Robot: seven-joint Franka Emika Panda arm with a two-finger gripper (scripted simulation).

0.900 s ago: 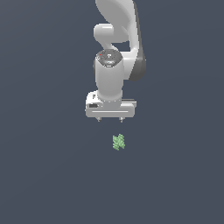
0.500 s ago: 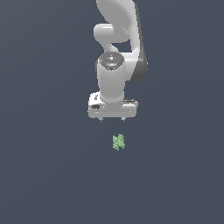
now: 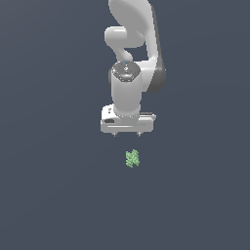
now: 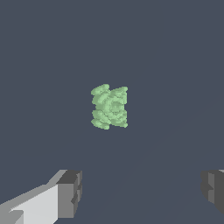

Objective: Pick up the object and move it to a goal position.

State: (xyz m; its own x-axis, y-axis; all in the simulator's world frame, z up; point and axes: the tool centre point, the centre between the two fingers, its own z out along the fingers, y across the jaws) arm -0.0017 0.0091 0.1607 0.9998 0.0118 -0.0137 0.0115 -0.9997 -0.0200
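The object [image 3: 132,158] is a small pale green lumpy thing with spiky fins, lying on the dark grey floor. In the exterior view my white gripper [image 3: 127,134] hangs above and behind it, pointing down, apart from it. In the wrist view the object [image 4: 109,107] lies ahead of my gripper [image 4: 142,192], beyond the gap between the two grey fingertips [image 4: 70,192]. The jaws stand wide apart and hold nothing.
The floor [image 3: 49,195] is a plain dark grey surface. The white arm [image 3: 132,49] rises behind the gripper. No goal marker shows in either view.
The gripper has come down a little and shifted slightly toward the object. The object has not moved.
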